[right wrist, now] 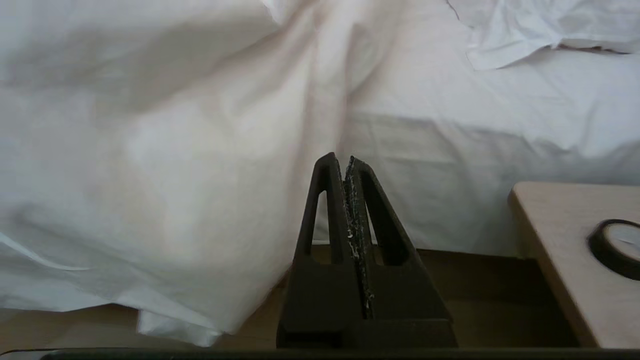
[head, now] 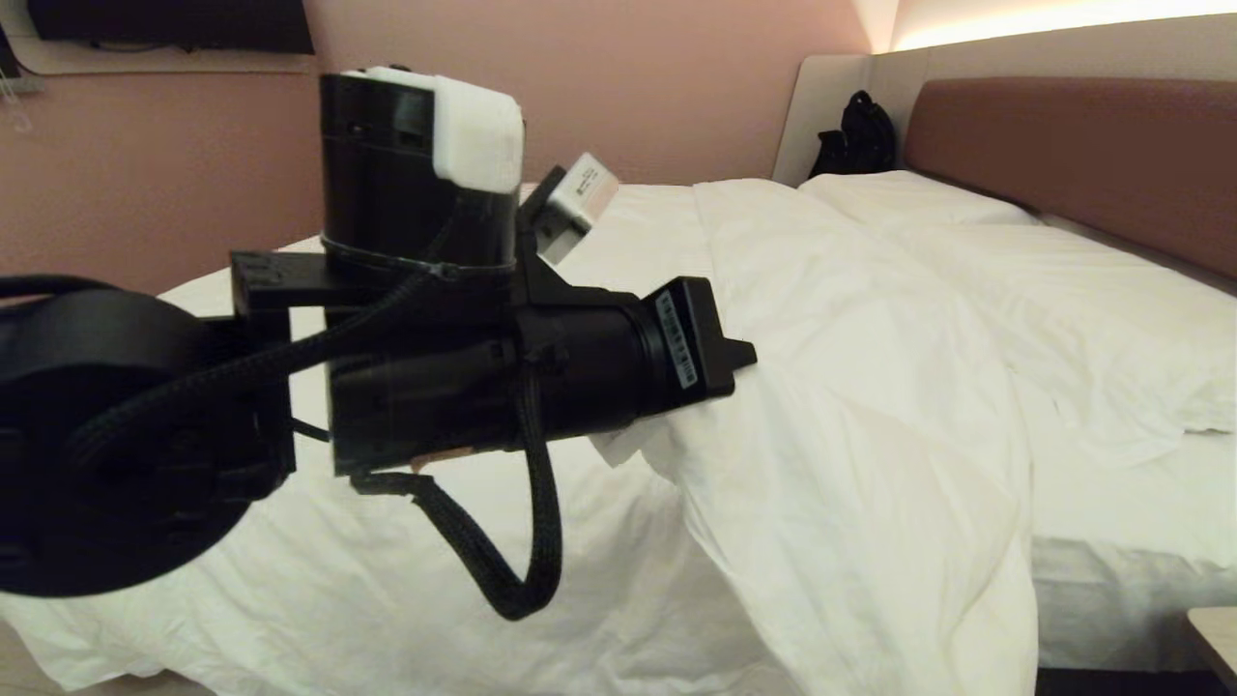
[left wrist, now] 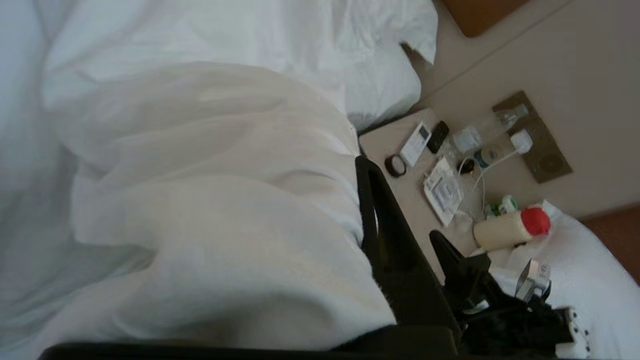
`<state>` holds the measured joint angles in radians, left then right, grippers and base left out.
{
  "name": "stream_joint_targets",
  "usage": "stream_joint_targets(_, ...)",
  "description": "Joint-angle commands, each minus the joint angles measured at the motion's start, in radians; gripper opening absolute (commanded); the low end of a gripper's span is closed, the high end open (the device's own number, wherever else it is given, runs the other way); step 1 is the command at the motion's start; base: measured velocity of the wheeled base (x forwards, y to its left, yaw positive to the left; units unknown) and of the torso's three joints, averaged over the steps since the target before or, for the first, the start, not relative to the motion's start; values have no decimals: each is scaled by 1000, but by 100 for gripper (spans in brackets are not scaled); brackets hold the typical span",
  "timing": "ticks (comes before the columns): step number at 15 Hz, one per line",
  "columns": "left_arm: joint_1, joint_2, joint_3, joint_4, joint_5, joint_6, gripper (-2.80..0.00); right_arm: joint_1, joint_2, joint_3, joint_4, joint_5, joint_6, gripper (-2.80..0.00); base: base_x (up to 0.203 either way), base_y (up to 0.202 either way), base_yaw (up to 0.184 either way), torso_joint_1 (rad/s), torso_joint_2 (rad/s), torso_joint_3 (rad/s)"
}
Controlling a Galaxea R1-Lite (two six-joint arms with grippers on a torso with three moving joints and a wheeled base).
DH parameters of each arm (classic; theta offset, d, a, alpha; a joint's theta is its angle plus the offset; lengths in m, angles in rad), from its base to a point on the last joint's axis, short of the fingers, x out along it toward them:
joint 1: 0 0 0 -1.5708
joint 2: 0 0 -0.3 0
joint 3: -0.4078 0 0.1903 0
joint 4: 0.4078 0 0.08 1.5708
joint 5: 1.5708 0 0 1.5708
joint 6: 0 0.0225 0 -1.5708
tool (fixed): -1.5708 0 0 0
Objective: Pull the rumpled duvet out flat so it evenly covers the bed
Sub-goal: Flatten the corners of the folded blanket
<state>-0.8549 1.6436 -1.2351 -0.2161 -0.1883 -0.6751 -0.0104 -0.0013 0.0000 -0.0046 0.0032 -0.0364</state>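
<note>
We see the left claw (left wrist: 370, 200), matte black plastic, clenched on a fold of the puffy, softly wrinkled white duvet (head: 870, 406), which lies bunched along the bed (head: 1111, 503) and spills over its near edge at about six o'clock. The white sticker on the left wrist is too small to read. The right claw (right wrist: 347, 165), its ribbed pads pressed together on nothing, hangs low beside the bed, a pale wooden worktop (right wrist: 550, 240) at three o'clock.
</note>
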Motion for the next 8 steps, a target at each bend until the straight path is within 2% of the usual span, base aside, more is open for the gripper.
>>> stream_joint_targets(1,2,0,0,-6,0,-4,-280,0,1,0,-2,1,0,-280,1,141,0,2,2,-1)
stream_joint_targets(3,2,2,0,-6,1,-1,-280,0,1,0,-2,1,0,-280,0,192,0,5,-1,5)
stream_joint_targets(5,2,2,5,-9,1,0,-280,0,1,0,-2,1,0,-280,0,123,0,3,4,5)
stream_joint_targets(8,2,3,6,-8,1,0,-280,0,1,0,-2,1,0,-280,0,0,0,0,0,0)
